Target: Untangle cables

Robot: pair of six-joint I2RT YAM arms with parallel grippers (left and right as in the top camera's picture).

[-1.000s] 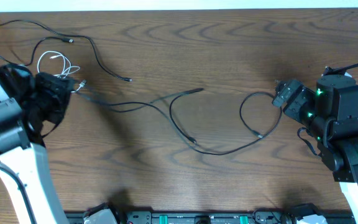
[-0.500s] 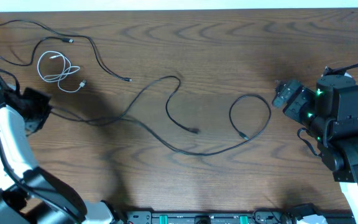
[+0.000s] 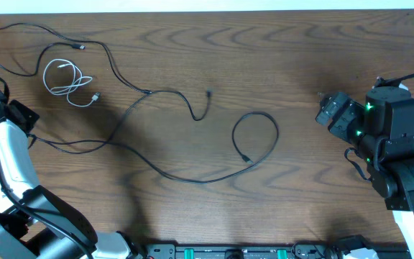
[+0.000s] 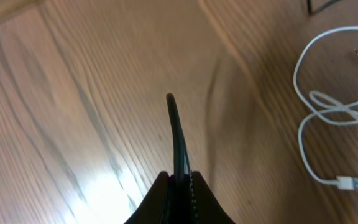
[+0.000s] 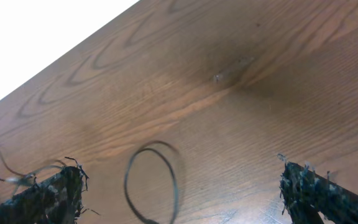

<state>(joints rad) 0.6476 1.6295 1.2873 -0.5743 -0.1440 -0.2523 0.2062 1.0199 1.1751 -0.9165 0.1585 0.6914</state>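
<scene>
At the table's far left edge my left gripper (image 3: 21,122) is shut on a long black cable (image 3: 171,175). That cable trails right across the table and ends in a loop (image 3: 256,137) near the middle. In the left wrist view the jaws (image 4: 179,177) pinch the black cable (image 4: 176,134), whose folded bend sticks out past them. The short white cable (image 3: 67,79) (image 4: 328,112) lies coiled just right of this gripper. Another black cable (image 3: 92,44) curves along the back left. My right gripper (image 3: 328,109) (image 5: 182,196) stands open and holds nothing, with the black loop (image 5: 154,180) ahead of it.
The right arm's bulky body (image 3: 394,151) fills the right edge. A rail with connectors (image 3: 228,252) runs along the front edge. The left arm's white link (image 3: 20,180) crosses the front left corner.
My left gripper has pulled back to the left edge, dragging the long black cable with it. Its loop slid left, away from the right gripper. The right arm stayed still.
</scene>
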